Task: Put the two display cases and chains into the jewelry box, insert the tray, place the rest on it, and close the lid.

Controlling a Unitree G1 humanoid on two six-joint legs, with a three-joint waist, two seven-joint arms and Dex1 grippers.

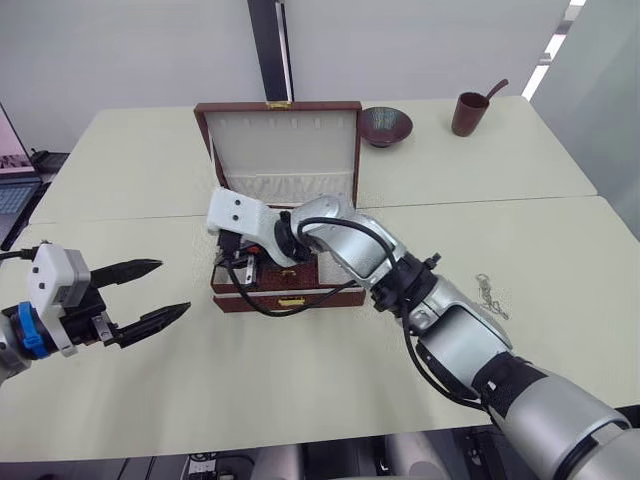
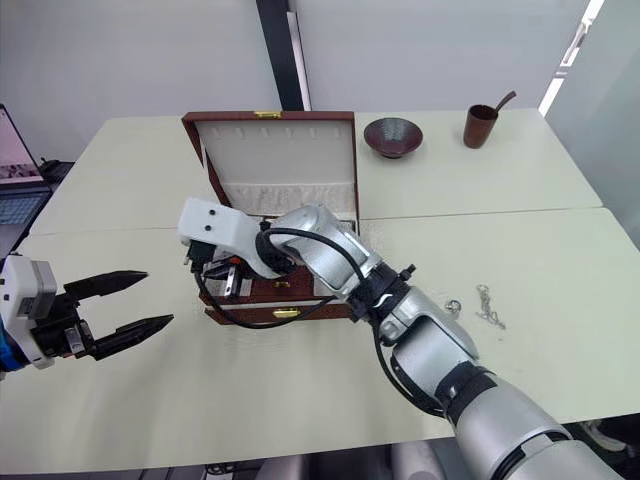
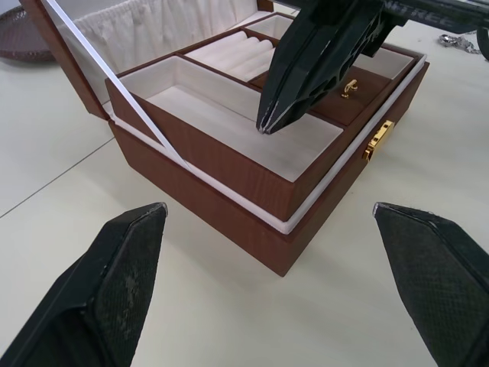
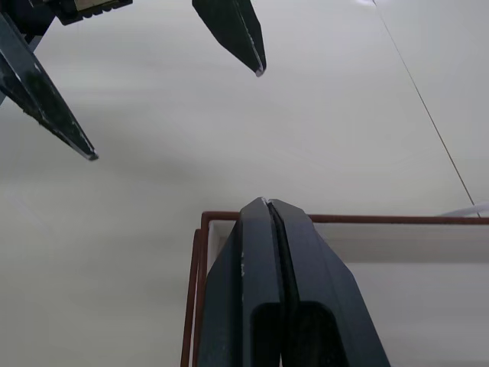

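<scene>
The jewelry box sits mid-bench with its front toward the robot, reddish-brown wood-grain walls, a gold front clasp on the near face, and the lid standing upright at the back, cream-lined with a gathered pocket along its base. The tray is seated in the box, its rim standing slightly above the box's cream edge: a smooth cream side compartment on the near corner, soft ring rolls behind it, and a brown centre panel with a small gold pull. The right gripper reaches in from the right, jaws pressed tight together with nothing between them, tips poised just over that cream side compartment; whether they touch the lining I can't tell. The left gripper hangs off the box's left front corner, jaws spread wide and empty, with bare matte bench between it and the box wall. Plenty of free surface in front of the box and to its left. Out to the right, well apart from the box, lie small silvery chains on the pale top, too fine to make out link by link. Behind the lid's right side stand a dark round bowl and, farther right, a brown cup with a handle sticking out. A seam crosses the bench behind the box.
</scene>
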